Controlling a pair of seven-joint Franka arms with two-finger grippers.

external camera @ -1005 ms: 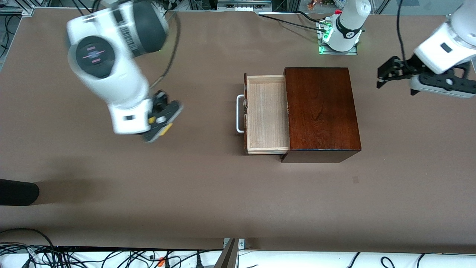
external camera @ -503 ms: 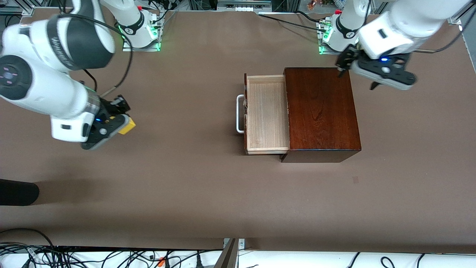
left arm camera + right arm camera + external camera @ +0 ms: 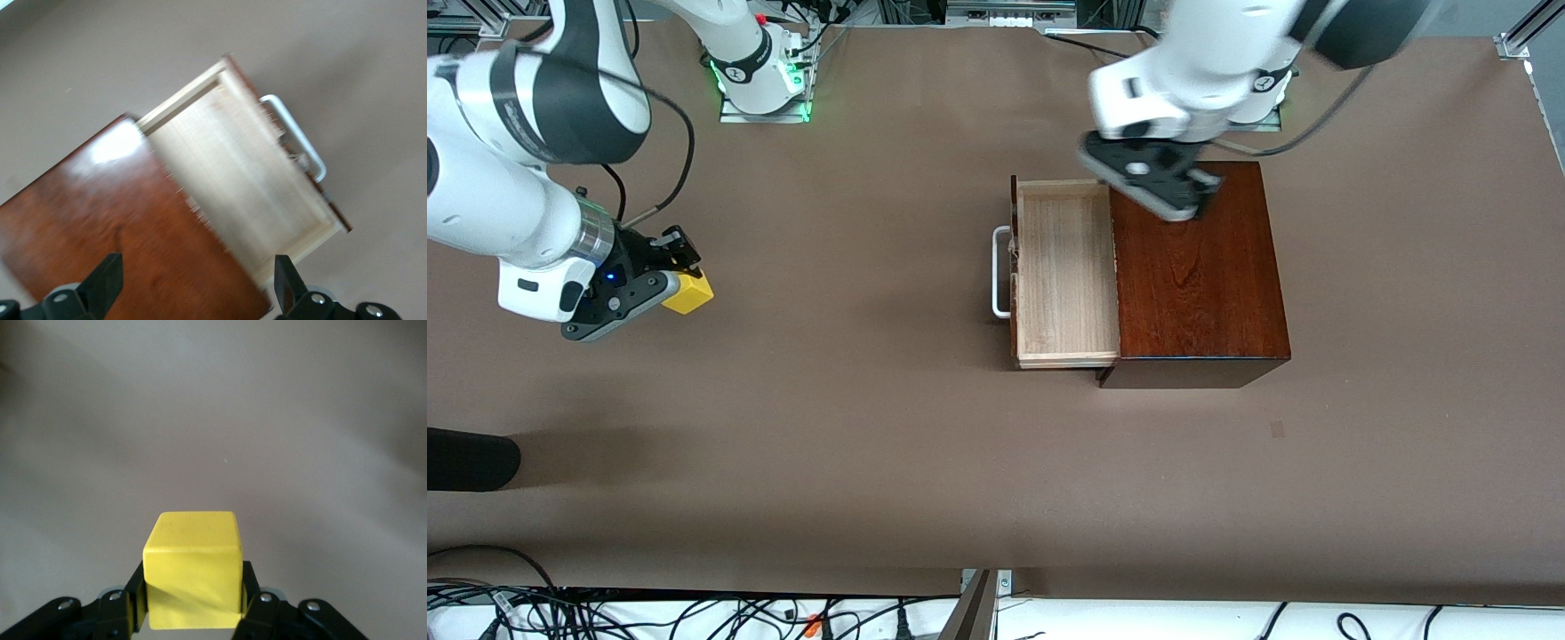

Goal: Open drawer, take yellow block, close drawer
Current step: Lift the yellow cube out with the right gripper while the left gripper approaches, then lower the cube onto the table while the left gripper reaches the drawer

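At the right arm's end of the table, the right gripper (image 3: 679, 271) clamps the yellow block (image 3: 687, 292), while the open-fingered left gripper (image 3: 1199, 200) hangs over the box (image 3: 1196, 284), its drawer (image 3: 1065, 267) not yet closed.

One wooden box (image 3: 1196, 267), one open drawer (image 3: 1065, 271), one yellow block (image 3: 687, 293), two grippers.

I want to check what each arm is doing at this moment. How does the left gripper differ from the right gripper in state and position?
The right gripper is shut on the yellow block; the left gripper is open and holds nothing. The right gripper is over bare table toward the right arm's end; the left gripper is over the wooden box, beside the open drawer. Both have dark two-finger hands.
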